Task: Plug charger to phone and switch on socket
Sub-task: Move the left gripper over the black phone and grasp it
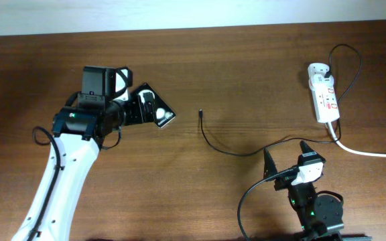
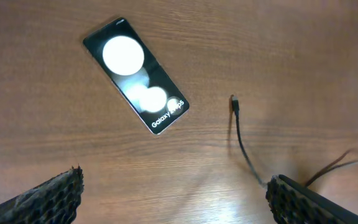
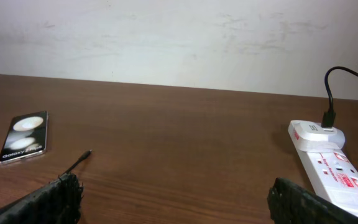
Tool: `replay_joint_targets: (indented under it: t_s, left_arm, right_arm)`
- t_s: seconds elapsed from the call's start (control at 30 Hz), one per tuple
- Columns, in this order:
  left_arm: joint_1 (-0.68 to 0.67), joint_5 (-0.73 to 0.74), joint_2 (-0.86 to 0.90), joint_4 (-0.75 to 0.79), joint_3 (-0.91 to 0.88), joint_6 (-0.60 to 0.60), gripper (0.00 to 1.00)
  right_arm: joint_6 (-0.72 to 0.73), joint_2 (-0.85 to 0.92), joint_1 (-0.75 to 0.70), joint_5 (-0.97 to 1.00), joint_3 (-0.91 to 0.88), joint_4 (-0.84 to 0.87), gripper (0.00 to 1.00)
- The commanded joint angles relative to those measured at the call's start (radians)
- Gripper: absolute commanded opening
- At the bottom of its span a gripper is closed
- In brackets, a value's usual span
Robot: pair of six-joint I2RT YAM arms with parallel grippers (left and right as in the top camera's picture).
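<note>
Charger [image 1: 226, 152] and phone [image 1: 159, 110] are shown lying apart on the bench [image 1: 246, 67], with neither yet grasped. The black cable is run from the white block at the far end of the socket [image 1: 324, 94], looped past the strip and laid across the bench to a free plug tip [image 1: 200, 113], which is seen just beside the lettered end of the phone but not touching it. The phone is laid flat and skewed.

The left gripper [image 2: 176, 202] is spread wide and is empty; in its wrist view the phone [image 2: 135, 74] is seen ahead of the fingertips and to the left, and the plug tip [image 2: 234, 102] ahead and slightly to the right. From overhead the gripper appears to overlap the near corner of the phone, so contact cannot be ruled out from that view alone. The right gripper [image 1: 288, 155] is likewise wide open and empty, held raised near the front edge, with a stretch of cable passing close by and the socket [image 3: 328, 165] ahead to its right.

The step in hand is judged to be the approach before plugging in. The next move is judged to call for the cable to be pinched close behind the tip, the phone to be steadied, and the tip to be aligned with the port, which is not visible. The switch positions are too small to be read.
</note>
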Motion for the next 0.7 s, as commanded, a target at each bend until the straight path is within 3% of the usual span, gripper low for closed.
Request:
replay_joint_targets:
  t_s: [0.0,0.13,0.37,0.67]
  left_arm:
    - [0.005,-0.076,0.006,-0.015,0.018,-0.194,0.99]
    - [-0.052,-0.207,0.107,-0.111,0.138,-0.272,1.00]
    - [-0.111,-0.255,0.593,-0.457,0.680,-0.372,0.99]
    - [-0.103,-0.254,0.823,-0.402,0.713,-0.527,0.99]
  right_arm:
    - [-0.006,-0.008,-0.003,-0.006,-0.005,-0.003,0.99]
    - [-0.006,-0.008,-0.003,-0.006,-0.005,-0.003,0.99]
    - [-0.006,-0.008,-0.003,-0.006,-0.005,-0.003,0.99]
    - [-0.006,-0.008,-0.003,-0.006,-0.005,-0.003,0.99]
